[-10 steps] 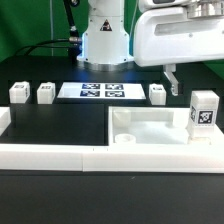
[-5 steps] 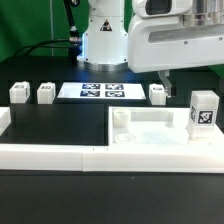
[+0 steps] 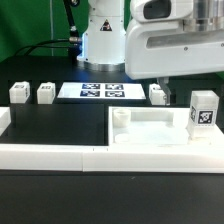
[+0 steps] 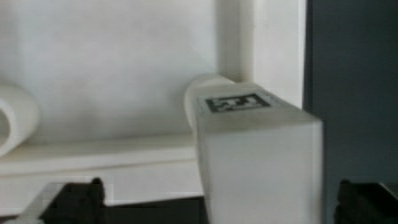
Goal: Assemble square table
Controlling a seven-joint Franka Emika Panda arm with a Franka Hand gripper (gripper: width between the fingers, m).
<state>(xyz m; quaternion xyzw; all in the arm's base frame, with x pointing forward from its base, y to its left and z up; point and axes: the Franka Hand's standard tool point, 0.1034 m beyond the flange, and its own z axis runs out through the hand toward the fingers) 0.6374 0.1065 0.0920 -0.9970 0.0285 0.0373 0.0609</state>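
Observation:
The white square tabletop (image 3: 150,126) lies flat at the front on the exterior view's right. One white tagged leg (image 3: 203,112) stands upright on its right corner. Three more legs (image 3: 18,92) (image 3: 45,93) (image 3: 158,94) lie in a row behind. My gripper (image 3: 166,82) hangs above the tabletop's back edge, mostly hidden by its white hand housing. In the wrist view the upright leg (image 4: 258,150) and the tabletop (image 4: 125,70) show below the gripper (image 4: 222,205). The dark fingertips (image 4: 80,200) stand wide apart on either side of the leg, open and touching nothing.
The marker board (image 3: 100,91) lies at the back centre before the robot base (image 3: 105,40). A long low white border wall (image 3: 50,155) runs along the front, with a short end piece (image 3: 4,122) on the left.
The hand has moved toward the exterior view's left and nearer the camera, over the tabletop. The jaws stay open and the parts have not moved.

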